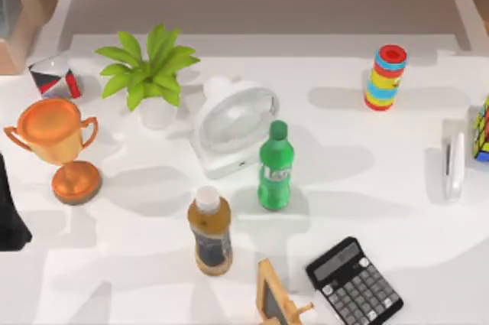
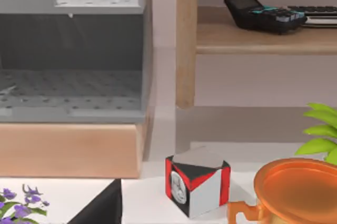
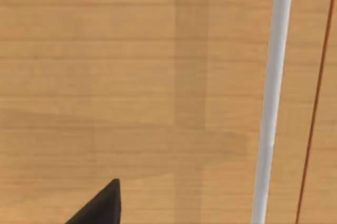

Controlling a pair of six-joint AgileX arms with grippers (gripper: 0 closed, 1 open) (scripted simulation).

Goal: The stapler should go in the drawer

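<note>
The white tabletop (image 1: 397,187) lies before a wooden shelf unit (image 2: 263,37) along its far edge. The stapler (image 1: 454,160) lies flat near the right edge, just beside a colour cube (image 1: 482,130). At the far left corner the drawer (image 2: 71,76), a grey perforated tray in a wooden frame, stands open with a bare floor. On the shelf rests a dark calculator (image 2: 263,16). Whether the left gripper (image 2: 102,208) or the right gripper (image 3: 100,208) is released or clenched, I cannot tell.
</note>
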